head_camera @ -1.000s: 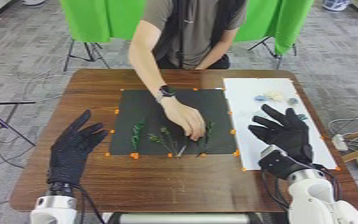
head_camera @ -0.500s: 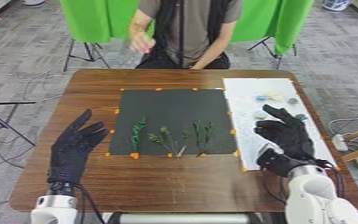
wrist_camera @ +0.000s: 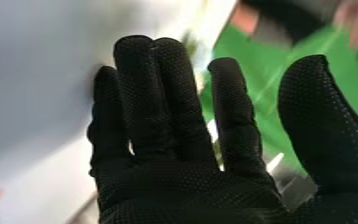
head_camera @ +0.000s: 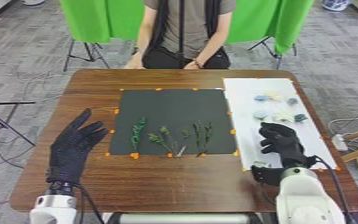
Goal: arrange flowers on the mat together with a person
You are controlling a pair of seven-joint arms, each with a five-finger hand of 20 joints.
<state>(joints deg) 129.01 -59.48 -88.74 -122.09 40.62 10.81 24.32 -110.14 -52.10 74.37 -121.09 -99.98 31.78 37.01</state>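
Observation:
In the head view my left hand (head_camera: pixel 71 145) stands open left of the dark mat (head_camera: pixel 162 107). Green stems lie along the mat's near part: a leafy one (head_camera: pixel 138 134) at left, branching ones (head_camera: pixel 165 140) mid-mat, and upright slim ones (head_camera: pixel 202 136) at right. My right hand (head_camera: pixel 283 141) is over the near half of the white sheet (head_camera: pixel 246 100), just nearer than several pale and blue flower heads (head_camera: pixel 280 116). In the right wrist view the right hand (wrist_camera: pixel 189 185) has straight fingers, its thumb apart, and nothing held.
A person sits at the table's far edge, hands back by the lap and edge. Orange tape (head_camera: pixel 135 156) marks the mat's border. More flower heads (head_camera: pixel 269 97) lie farther up the white sheet. Green cloth (head_camera: pixel 273 22) hangs behind.
The person's arm has drawn back from the mat to the far edge. My right hand has turned and come lower over the sheet, uncovering flower heads. My left hand stays in place.

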